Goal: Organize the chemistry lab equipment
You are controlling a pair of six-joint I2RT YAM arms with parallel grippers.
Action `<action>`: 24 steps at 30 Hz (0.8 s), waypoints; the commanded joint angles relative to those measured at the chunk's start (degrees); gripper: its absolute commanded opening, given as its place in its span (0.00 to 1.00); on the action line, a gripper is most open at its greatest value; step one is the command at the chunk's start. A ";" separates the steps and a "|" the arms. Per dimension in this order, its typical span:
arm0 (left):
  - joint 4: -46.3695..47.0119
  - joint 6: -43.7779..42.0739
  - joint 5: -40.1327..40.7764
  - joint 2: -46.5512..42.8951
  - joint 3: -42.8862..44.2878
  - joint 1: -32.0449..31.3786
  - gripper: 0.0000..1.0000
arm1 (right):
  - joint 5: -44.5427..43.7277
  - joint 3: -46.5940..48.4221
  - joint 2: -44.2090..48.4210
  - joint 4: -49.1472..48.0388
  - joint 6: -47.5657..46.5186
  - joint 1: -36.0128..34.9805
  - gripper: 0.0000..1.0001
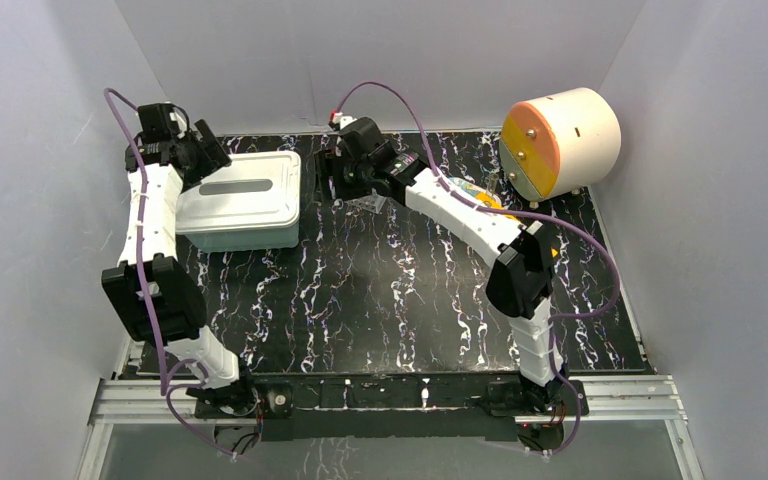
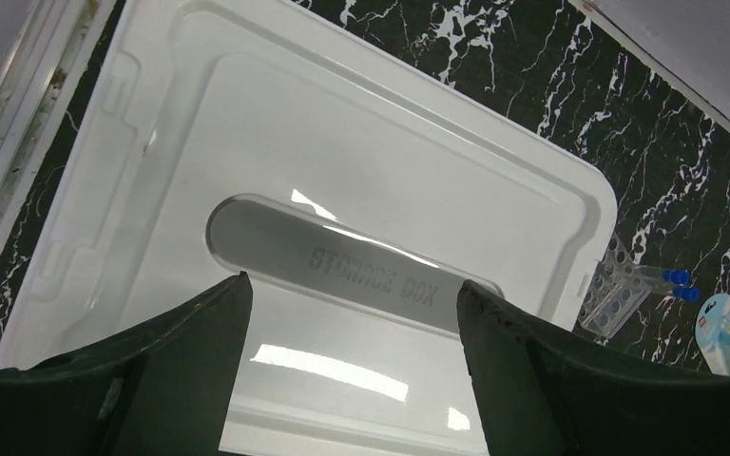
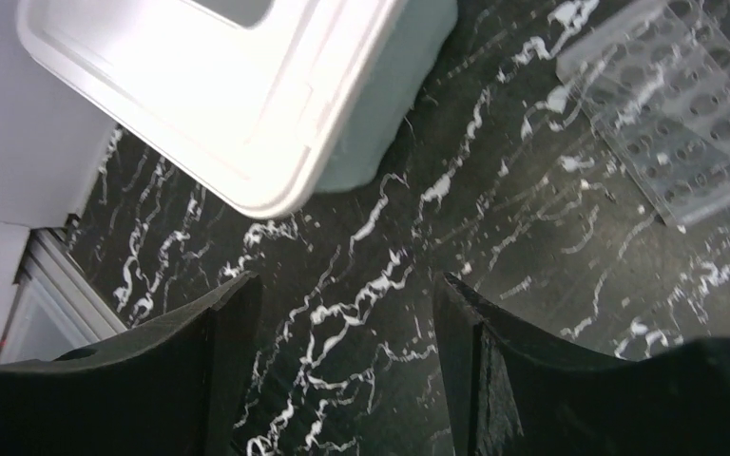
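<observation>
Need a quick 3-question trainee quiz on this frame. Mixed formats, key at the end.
1. True or false: the white box has its lid on.
2. The left hand is above: A) the lid B) a sink C) a stove.
3. What colour are the caps on the tubes by the clear rack?
Key: 1 true; 2 A; 3 blue.

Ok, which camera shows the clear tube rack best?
Right wrist: the clear tube rack fills the upper right, holes plain. Left wrist shows it small beyond the box; top external mostly hides it under the right claw.
</observation>
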State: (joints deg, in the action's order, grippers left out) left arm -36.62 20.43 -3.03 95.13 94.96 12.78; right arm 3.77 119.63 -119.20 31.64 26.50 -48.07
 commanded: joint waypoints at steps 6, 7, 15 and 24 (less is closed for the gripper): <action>2.39 -0.89 -2.22 3.34 -3.37 -0.65 0.75 | -3.42 -10.64 8.84 -2.33 -0.85 0.92 0.74; 2.23 -0.72 -1.59 3.72 -3.72 -0.65 0.74 | -5.01 -11.52 9.41 -2.24 -0.72 0.88 0.74; -3.64 2.90 1.30 9.01 -1.34 -0.78 0.70 | -10.81 -16.62 14.51 0.66 0.46 1.23 0.74; -6.98 2.81 2.19 6.39 4.65 -2.79 0.71 | -15.99 -20.37 21.81 7.02 4.73 1.30 0.74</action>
State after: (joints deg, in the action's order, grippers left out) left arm -38.13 23.07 -1.52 102.21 95.94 11.29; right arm -7.99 101.08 -103.13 35.86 28.62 -47.13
